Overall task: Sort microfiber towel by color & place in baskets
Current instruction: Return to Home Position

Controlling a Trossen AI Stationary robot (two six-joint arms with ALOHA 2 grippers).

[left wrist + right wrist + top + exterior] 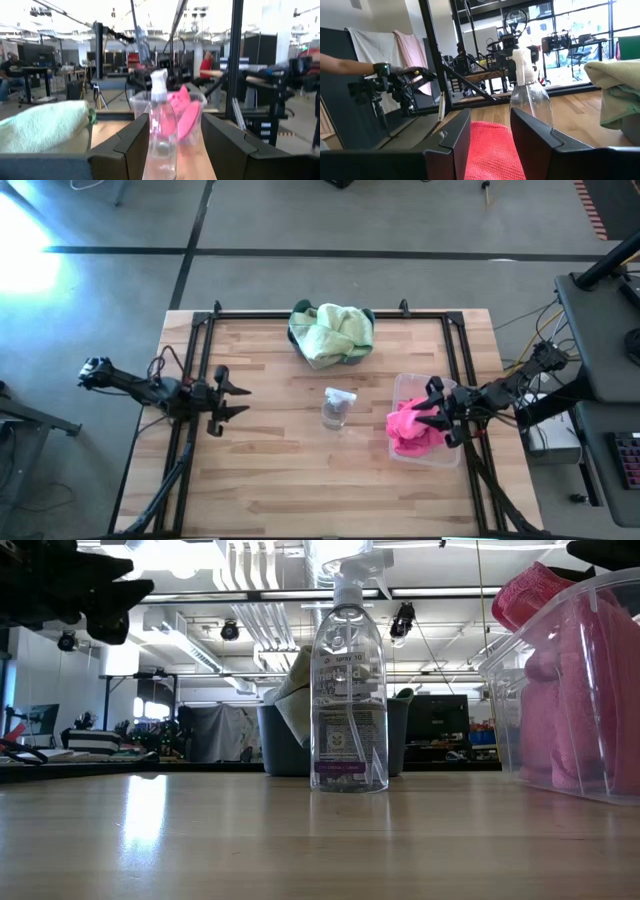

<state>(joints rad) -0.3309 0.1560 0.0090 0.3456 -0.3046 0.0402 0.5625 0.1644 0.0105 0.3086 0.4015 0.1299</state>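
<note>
progress: the sorting looks done, by my judgement; no loose towel shows on the table (270, 480).
green towels (333, 330): heaped in the dark blue basket (280, 745) at the table's far edge, spilling over its rim.
pink towels (405, 430): piled in the clear basket (412, 381) on the table's right side, rising above its rim.
count: the heaps are bunched, so i cannot tell how many are in each.
spray bottle (337, 410): upright near the table's middle, between the two baskets, with nothing touching it.
left claw (238, 401): partly open and empty, hovering over the table's left side, well apart from both baskets.
right claw (432, 418): fingers spread, holding nothing, over the clear basket just above the pink heap; i cannot tell whether it brushes the cloth.
left to do: probably only drawing both arms back to rest.
</note>
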